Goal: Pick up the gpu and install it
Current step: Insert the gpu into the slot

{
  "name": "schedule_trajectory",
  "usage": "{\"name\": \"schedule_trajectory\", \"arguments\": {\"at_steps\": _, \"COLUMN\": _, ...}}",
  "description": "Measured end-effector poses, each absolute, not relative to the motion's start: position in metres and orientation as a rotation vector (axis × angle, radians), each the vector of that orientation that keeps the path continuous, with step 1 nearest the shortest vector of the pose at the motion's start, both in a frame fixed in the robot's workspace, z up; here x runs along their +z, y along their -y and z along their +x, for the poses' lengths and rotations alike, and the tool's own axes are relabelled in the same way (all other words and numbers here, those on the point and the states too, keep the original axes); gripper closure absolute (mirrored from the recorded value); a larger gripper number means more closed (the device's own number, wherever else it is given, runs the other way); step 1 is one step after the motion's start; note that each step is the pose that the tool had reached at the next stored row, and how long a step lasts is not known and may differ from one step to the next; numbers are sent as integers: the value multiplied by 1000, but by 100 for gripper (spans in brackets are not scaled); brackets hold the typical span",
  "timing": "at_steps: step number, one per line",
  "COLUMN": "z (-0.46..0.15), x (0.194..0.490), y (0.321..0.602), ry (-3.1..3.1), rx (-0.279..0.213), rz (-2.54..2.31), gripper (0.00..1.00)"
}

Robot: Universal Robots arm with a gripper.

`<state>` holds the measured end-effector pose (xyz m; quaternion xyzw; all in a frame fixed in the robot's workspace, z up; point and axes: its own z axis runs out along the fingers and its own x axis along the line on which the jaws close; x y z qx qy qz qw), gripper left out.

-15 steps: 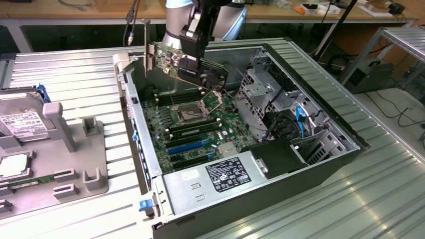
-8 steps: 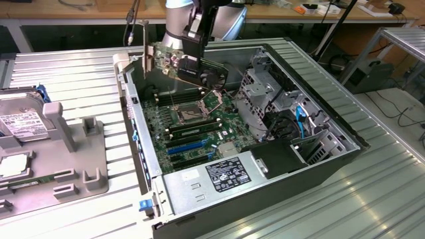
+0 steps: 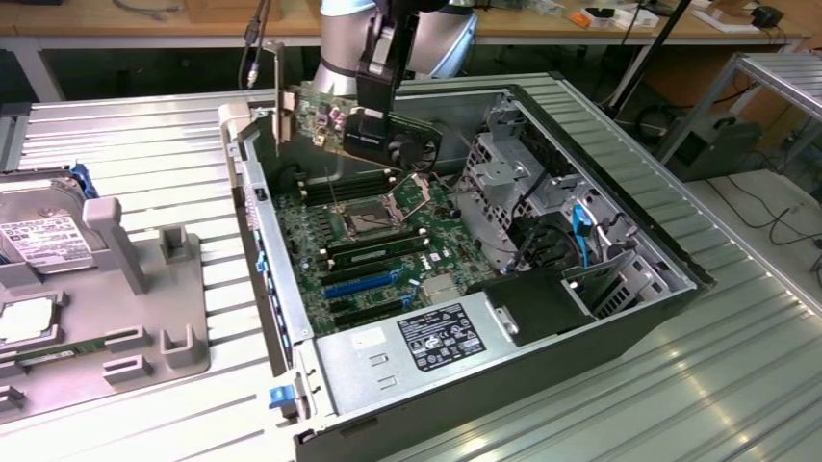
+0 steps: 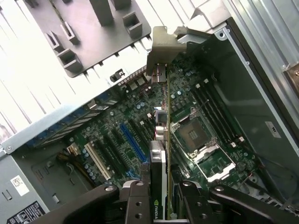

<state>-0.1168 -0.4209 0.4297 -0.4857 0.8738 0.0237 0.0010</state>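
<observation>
The gpu (image 3: 372, 135) hangs tilted above the back of the open computer case (image 3: 642, 241), its silver bracket (image 3: 276, 87) pointing up toward the exterior view's left. My gripper (image 3: 385, 101) comes down from above and is shut on the card's upper edge. In the wrist view the gpu (image 4: 161, 140) shows edge-on, and its bracket (image 4: 161, 46) is near the case's rear wall. Both fingers (image 4: 135, 200) of the gripper (image 4: 161, 203) clamp its sides. The card floats over the motherboard (image 3: 385, 241), apart from the blue slot (image 4: 133, 140).
A CPU socket (image 4: 196, 135) and memory slots (image 3: 372, 183) lie under the card. The power supply (image 3: 424, 342) fills the case's near end and drive cages (image 3: 514, 183) stand at the exterior view's right. A grey fixture tray (image 3: 129, 318) with a hard drive (image 3: 38, 241) sits left of the case.
</observation>
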Motion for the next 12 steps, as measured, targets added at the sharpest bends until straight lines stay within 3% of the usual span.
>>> {"name": "schedule_trajectory", "arguments": {"at_steps": 12, "z": -117, "x": 430, "y": 421, "ry": -2667, "rx": 74, "rz": -1660, "gripper": 73}}
